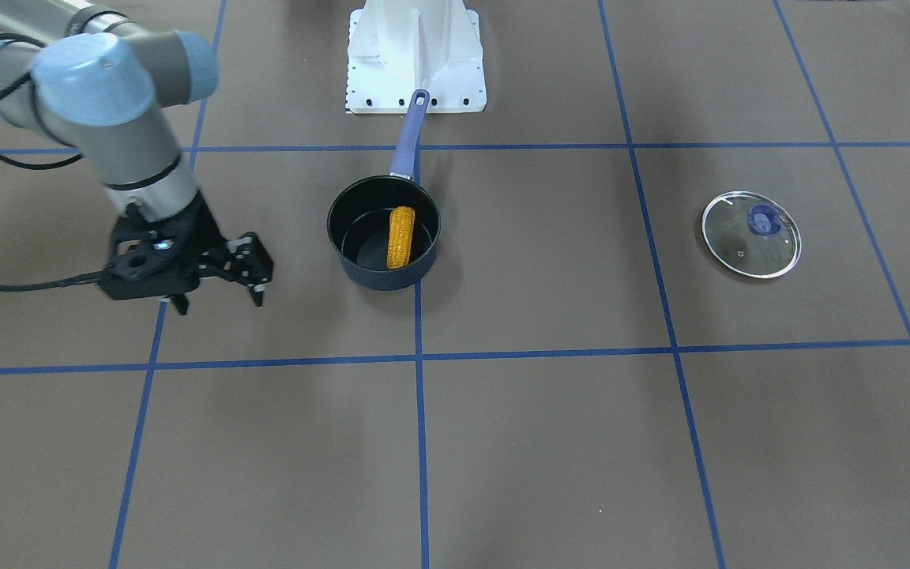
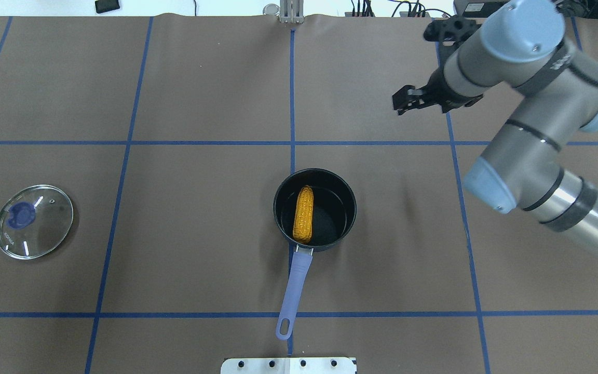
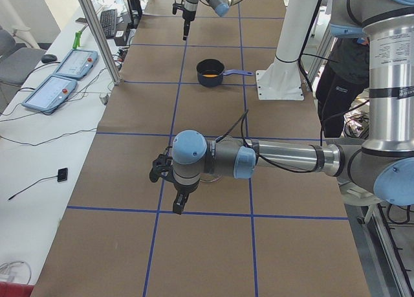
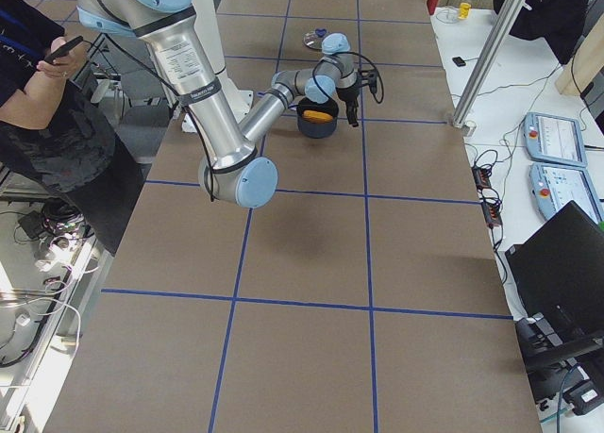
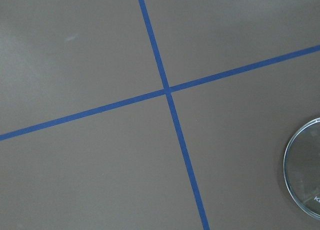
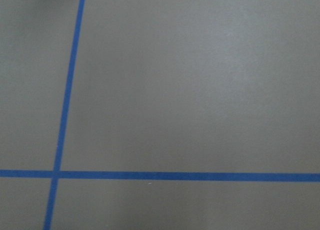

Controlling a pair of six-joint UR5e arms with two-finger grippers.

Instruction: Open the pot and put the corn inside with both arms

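In the overhead view, a round glass lid with a blue knob lay flat at the left of the frame, on the brown surface and well apart from everything else. The left wrist camera caught only an arc of that lid at its right edge, beside a crossing of blue tape lines.

At the frame's centre stood the pot, uncovered and upright, its long handle pointing toward the lower edge, where the white base plate showed. The corn lay inside the pot, its length roughly in line with the handle and toward the left side of the black interior.

In the upper right, the right end effector hung above the surface, well clear of the pot. The front-facing view showed its two fingers spread wide with nothing between them.

The left end effector appeared only in the left side view, high over the surface. Whether its fingers were spread or closed could not be told.
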